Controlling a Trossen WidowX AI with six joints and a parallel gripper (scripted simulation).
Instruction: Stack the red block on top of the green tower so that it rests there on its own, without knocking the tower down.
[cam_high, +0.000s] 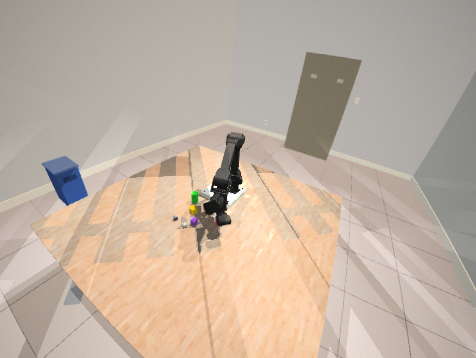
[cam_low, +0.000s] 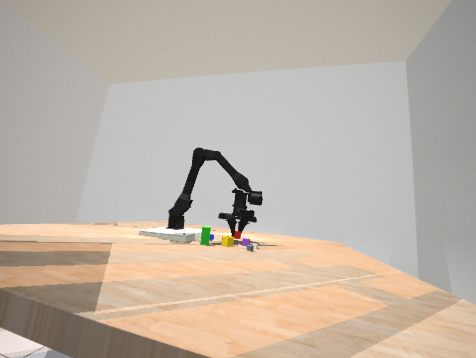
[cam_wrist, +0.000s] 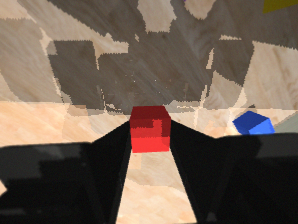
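Observation:
The red block (cam_low: 237, 234) (cam_wrist: 150, 131) is pinched between the two fingertips of my gripper (cam_low: 237, 234) (cam_wrist: 149, 123), which points down. In the exterior view it looks slightly raised off the table. In the top view the gripper hides most of it. The green tower (cam_high: 194, 197) (cam_low: 205, 236) stands upright near the arm's base, to the left of my gripper in the top and exterior views and apart from it. The tower is not in the wrist view.
A yellow block (cam_high: 193, 210) (cam_low: 227, 241) and a purple block (cam_high: 194, 221) (cam_low: 245, 242) stand near the tower and gripper. A blue block (cam_low: 212, 237) (cam_wrist: 254, 123) lies near the white base plate (cam_low: 170, 234). Small dark (cam_high: 175, 218) and whitish (cam_high: 184, 225) pieces lie beyond the purple block.

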